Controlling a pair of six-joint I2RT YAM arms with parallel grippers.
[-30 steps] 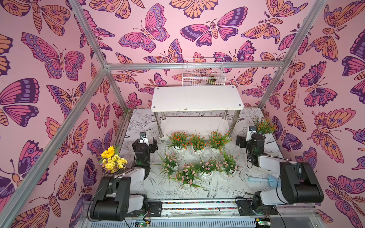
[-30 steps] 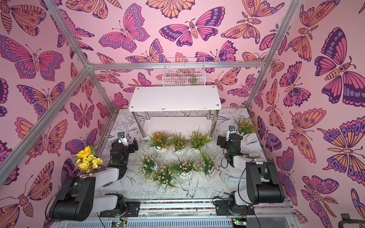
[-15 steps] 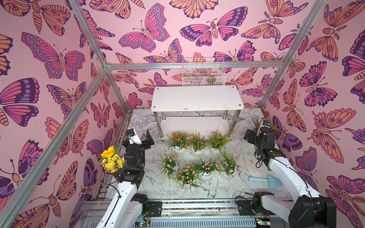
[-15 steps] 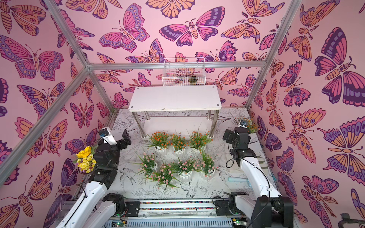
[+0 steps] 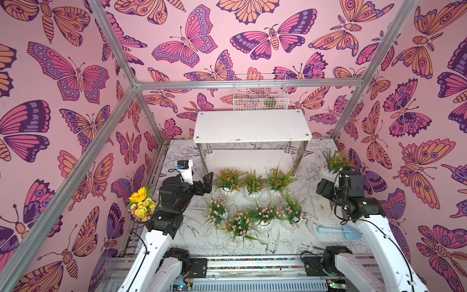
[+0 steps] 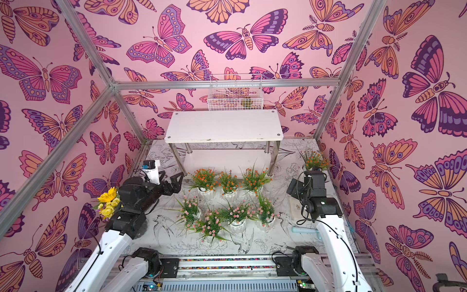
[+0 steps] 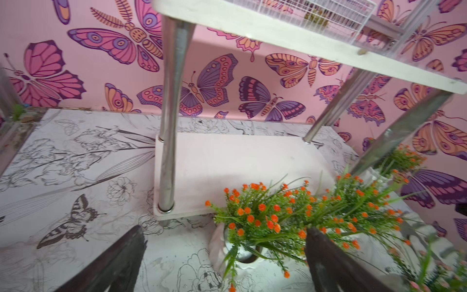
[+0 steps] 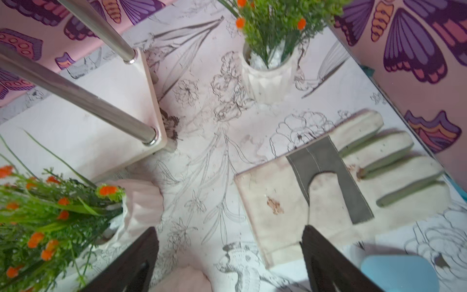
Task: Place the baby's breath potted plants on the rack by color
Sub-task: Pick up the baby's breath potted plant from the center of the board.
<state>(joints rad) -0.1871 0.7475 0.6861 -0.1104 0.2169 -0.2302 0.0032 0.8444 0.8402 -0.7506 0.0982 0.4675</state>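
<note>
All eight baby's breath potted plants are on the worktop (image 5: 192, 235) and none is on the rack (image 5: 252, 125), exactly as they were a second ago. The row of three orange plants (image 5: 252, 182) stands just in front of the rack's lower board. The fourth orange plant (image 5: 336, 160) stands apart by the right wall, and the four pink plants (image 5: 266, 213) are clustered nearer the robot. Only the arms have changed. A second ago both were folded low at the near edge; now both reach out over the worktop. The left pincer (image 7: 223, 228) has swung away from the left wall toward the orange row. Its jaws are spread wide and hold nothing, and the foliage of the leftmost plant lies just ahead of its fingertips. The right pincer (image 8: 228, 227) also stands wide and grips nothing, above the worktop close to a glove (image 8: 328, 177) lying flat. Half a second ago it partly covered the fourth orange plant in the top views; it has since drawn back, and that plant shows clear beyond it. The sunflower bouquet (image 5: 141, 204) and the blue scoop (image 5: 338, 231) lie where they did.
</note>
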